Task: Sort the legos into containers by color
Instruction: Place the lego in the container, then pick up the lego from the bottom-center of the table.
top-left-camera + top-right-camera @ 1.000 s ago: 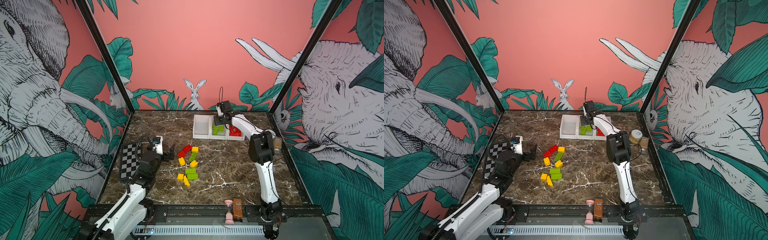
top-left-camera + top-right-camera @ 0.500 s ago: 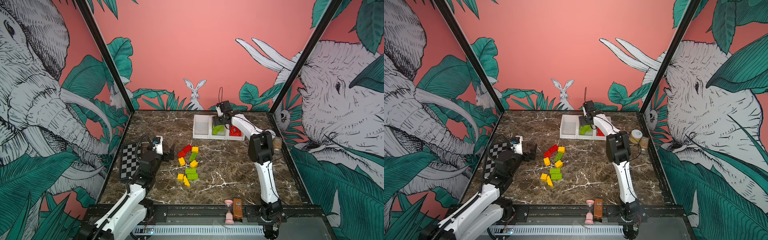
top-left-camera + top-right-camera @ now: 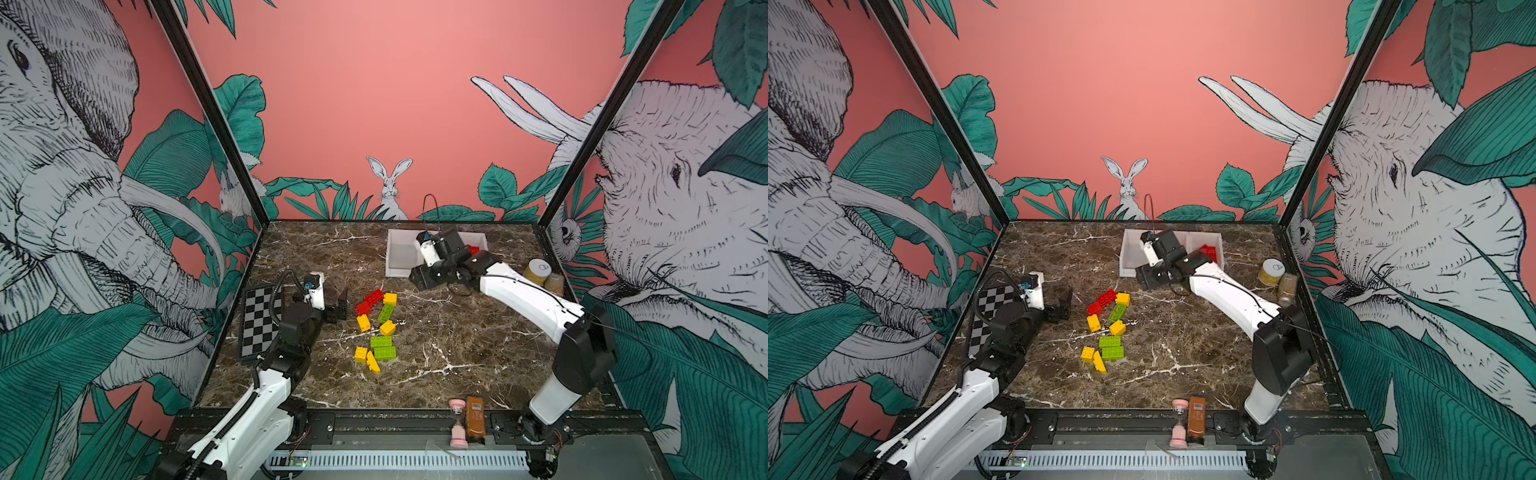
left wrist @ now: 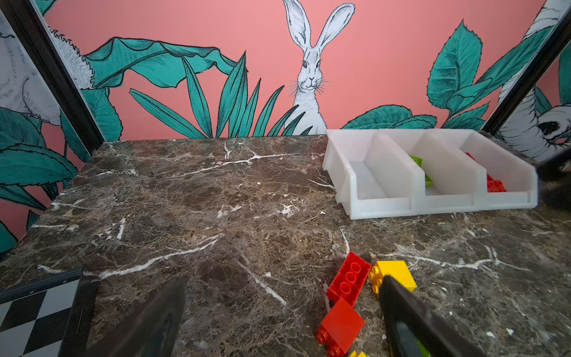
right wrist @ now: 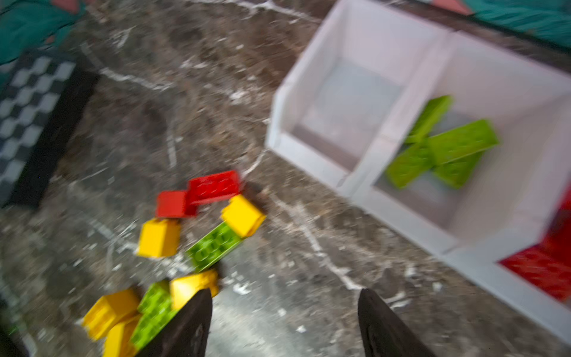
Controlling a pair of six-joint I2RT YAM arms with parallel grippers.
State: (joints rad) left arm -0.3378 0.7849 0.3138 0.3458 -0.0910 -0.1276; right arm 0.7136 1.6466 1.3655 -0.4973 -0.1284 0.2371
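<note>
Several loose red, yellow and green legos [image 3: 376,328] lie in a cluster mid-table in both top views [image 3: 1106,328]. The three joined white containers [image 3: 397,272] stand at the back. Their left bin [image 5: 349,92] is empty, the middle holds green bricks [image 5: 448,145], the right red ones [image 4: 496,186]. My right gripper [image 3: 417,280] hangs open and empty just in front of the bins; its wrist view is blurred [image 5: 285,295]. My left gripper [image 3: 338,307] rests open and empty left of the cluster, a red brick [image 4: 349,279] near one finger.
A checkerboard [image 3: 259,324] lies at the table's left edge. A yellow-labelled jar [image 3: 537,271] and a smaller jar [image 3: 555,284] stand at the right, behind my right arm. A pink hourglass [image 3: 457,419] and a brown bottle [image 3: 475,417] sit on the front rail.
My right gripper has pulled back from over the middle bin, rising to a place in front of the bins. The left arm has not moved.
</note>
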